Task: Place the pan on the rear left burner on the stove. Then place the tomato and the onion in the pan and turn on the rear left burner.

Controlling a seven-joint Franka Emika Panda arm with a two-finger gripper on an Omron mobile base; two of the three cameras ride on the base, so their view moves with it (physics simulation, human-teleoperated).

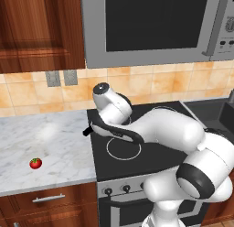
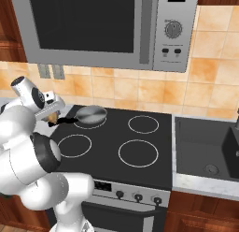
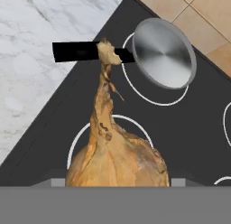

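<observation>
My gripper is shut on the tan-brown onion, which hangs stalk-forward over the left side of the black glass stove. The fingertips show on either side of the bulb in the hand view. The small steel pan sits on the rear left burner, with its black handle pointing toward the marble counter. From the right base view the pan lies just right of the gripper, with the onion close to the handle end. The red tomato rests on the counter left of the stove.
A microwave hangs above the stove. The marble counter runs off to the left. A dark sink lies to the right. Black knobs line the steel front panel. The front left burner ring lies under the onion.
</observation>
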